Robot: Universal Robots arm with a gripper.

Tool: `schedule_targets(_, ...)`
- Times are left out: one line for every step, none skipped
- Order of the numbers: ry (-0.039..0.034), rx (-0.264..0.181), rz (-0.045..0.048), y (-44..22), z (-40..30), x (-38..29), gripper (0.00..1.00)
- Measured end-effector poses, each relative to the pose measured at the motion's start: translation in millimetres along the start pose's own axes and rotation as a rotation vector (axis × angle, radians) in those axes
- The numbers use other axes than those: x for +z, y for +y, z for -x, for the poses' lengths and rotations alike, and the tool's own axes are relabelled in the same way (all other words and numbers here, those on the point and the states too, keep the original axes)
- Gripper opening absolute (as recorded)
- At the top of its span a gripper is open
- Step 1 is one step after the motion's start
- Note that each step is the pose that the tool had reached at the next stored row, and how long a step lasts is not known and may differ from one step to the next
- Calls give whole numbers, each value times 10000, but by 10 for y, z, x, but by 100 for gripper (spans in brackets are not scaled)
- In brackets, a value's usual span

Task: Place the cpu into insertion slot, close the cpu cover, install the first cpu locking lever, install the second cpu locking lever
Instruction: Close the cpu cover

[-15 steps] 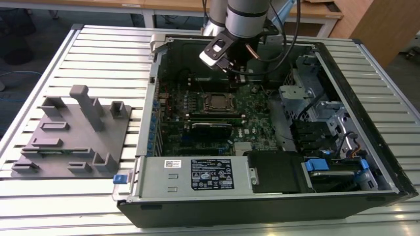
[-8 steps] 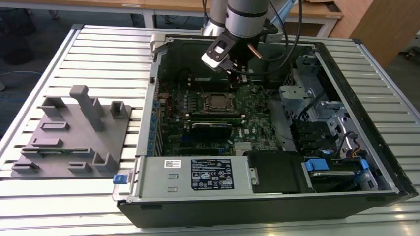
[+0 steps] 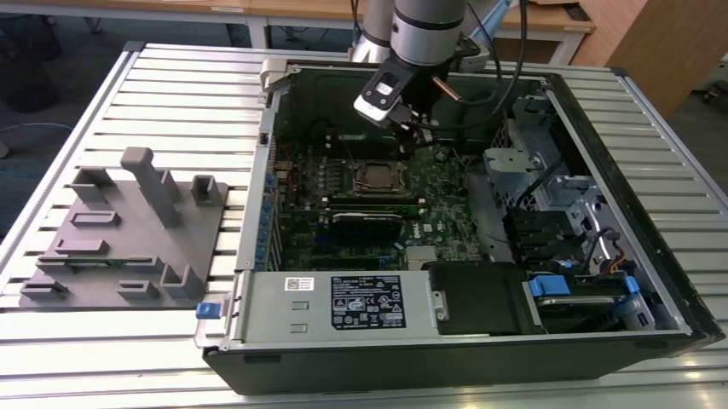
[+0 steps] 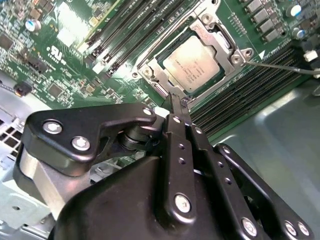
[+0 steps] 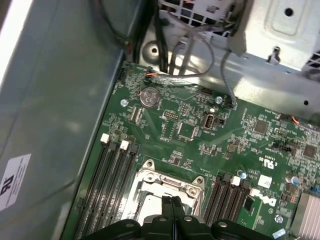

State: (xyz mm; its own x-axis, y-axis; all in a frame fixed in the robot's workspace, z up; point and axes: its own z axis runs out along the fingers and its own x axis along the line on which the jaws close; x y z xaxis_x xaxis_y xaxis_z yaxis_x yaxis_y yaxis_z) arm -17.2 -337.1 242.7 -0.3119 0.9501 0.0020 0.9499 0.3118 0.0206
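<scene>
Two black fingers [image 4: 181, 135] of the gripper [image 4: 176, 101] are pressed together, and nothing can be seen pinched between them. In the second wrist view their tips sit at the edge of the silvery cpu cover [image 4: 226, 44], at the side of the frame nearest the camera. Whether they touch the metal cannot be told.

The cpu [image 4: 192, 63] lies flat in the insertion slot [image 4: 206, 20], its dull grey top showing through the square window of the cover, which is folded down around it. One thin wire locking lever [image 4: 282, 68] runs from a corner of the frame out across the neighbouring black memory slots [image 4: 250, 87], standing clear of the cover's edge. More empty memory slots [image 4: 135, 37] flank the socket on its other side.

All of this is set into the green motherboard [image 4: 65, 65]. In the first wrist view a coin cell battery [image 5: 148, 96] sits on the board beyond the socket, near a bundle of grey cables.

In the exterior view the arm [image 3: 430, 30] reaches down from above into the open computer case [image 3: 637, 256], over the middle of the board. A grey power supply [image 3: 341, 302] with a label fills the near side of the case. The case lies on a slatted metal table [image 3: 170, 77], and a grey moulded fixture [image 3: 125, 247] with upright posts rests well apart from it on the exterior view's left.
</scene>
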Motion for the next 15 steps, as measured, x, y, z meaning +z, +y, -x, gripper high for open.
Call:
schedule_targets(2,-108,-1,0,0,0,10)
schedule_targets(4,-212,-1,0,0,0,10)
schedule_targets(6,-313,-1,0,0,0,10)
schedule_targets(8,-417,-1,0,0,0,10)
schedule_targets(10,-513,-1,0,0,0,10)
schedule_targets(12,-611,-2,0,0,0,10)
schedule_targets(14,-704,-2,0,0,0,10)
schedule_targets(16,-797,-2,0,0,0,10)
schedule_targets(18,-889,-2,0,0,0,10)
schedule_targets(20,-982,-2,0,0,0,10)
schedule_targets(22,-1076,-2,0,0,0,10)
schedule_targets(25,-1187,-2,0,0,0,10)
schedule_targets(26,-1298,-3,0,0,0,10)
schedule_targets(29,-1412,-3,0,0,0,10)
schedule_targets(31,-1525,-3,0,0,0,10)
